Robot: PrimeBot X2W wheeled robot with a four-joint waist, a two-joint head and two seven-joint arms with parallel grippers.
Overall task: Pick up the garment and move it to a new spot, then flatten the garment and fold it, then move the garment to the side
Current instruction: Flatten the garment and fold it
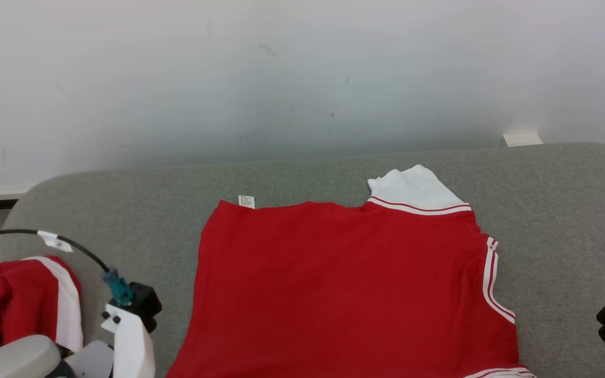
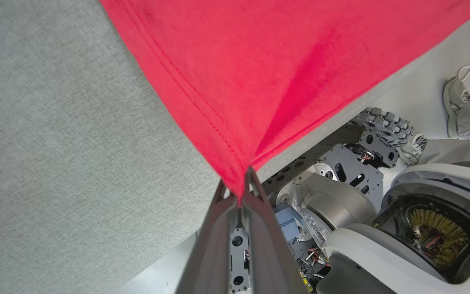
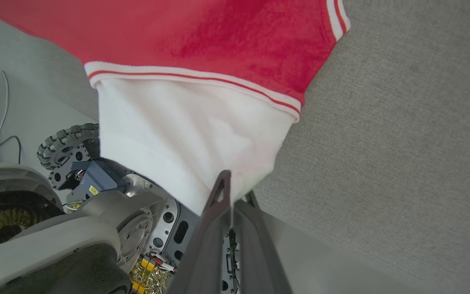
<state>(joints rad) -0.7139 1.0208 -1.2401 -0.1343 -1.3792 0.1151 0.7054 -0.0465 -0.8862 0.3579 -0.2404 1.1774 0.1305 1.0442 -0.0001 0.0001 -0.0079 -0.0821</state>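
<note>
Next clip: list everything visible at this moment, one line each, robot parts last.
Red jersey with white sleeves and striped trim: one, red and white, spread on the table, near edge pulled past it.
Grey fabric-covered table: one, grey, under the jersey.
Bunched red-and-white cloth: one, head view's lower left.
Small white block: one, white, at the table's far right edge.
Person's shoe: one, grey, on the floor.
Left end effector: one, dark, shut on the jersey's red hem corner.
Right end effector: one, dark, shut on its white sleeve.

table (image 1: 570, 210) open beyond garment (image 1: 344, 283), rightward — red bundle (image 1: 13, 304) left
</note>
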